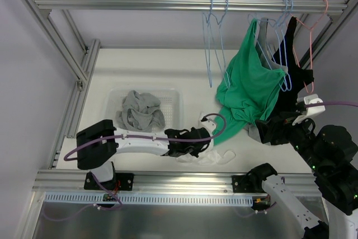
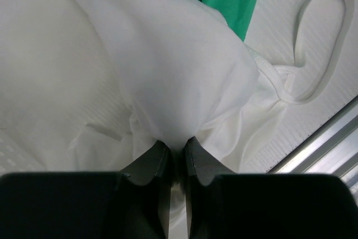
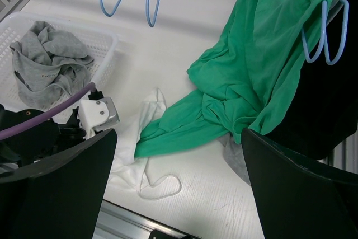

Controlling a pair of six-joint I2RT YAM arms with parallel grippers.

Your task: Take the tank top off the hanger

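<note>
White tank top (image 2: pixel 168 71) lay crumpled on the table (image 1: pixel 151 65), off any hanger; smooth thin knit, one narrow strap curled in a loose loop near the front edge. Your left gripper (image 2: pixel 174 148) had its fingers clenched on a pinched fold of that white cloth. Green tank top (image 3: pixel 251 82) draped beside it, soft and heavily creased, hem pooled on the table and overlapping the white one, shoulder hooked on a thin light blue wire hanger (image 3: pixel 327 32) on the aluminium rail (image 1: pixel 168 4). A black garment (image 1: pixel 293 76) hung just behind the green. Your right gripper (image 3: pixel 179 183) hovered with its fingers spread wide, grasping nothing. Far left, a white perforated plastic basket (image 1: pixel 112 96) held rumpled grey clothes (image 1: pixel 140 110).
</note>
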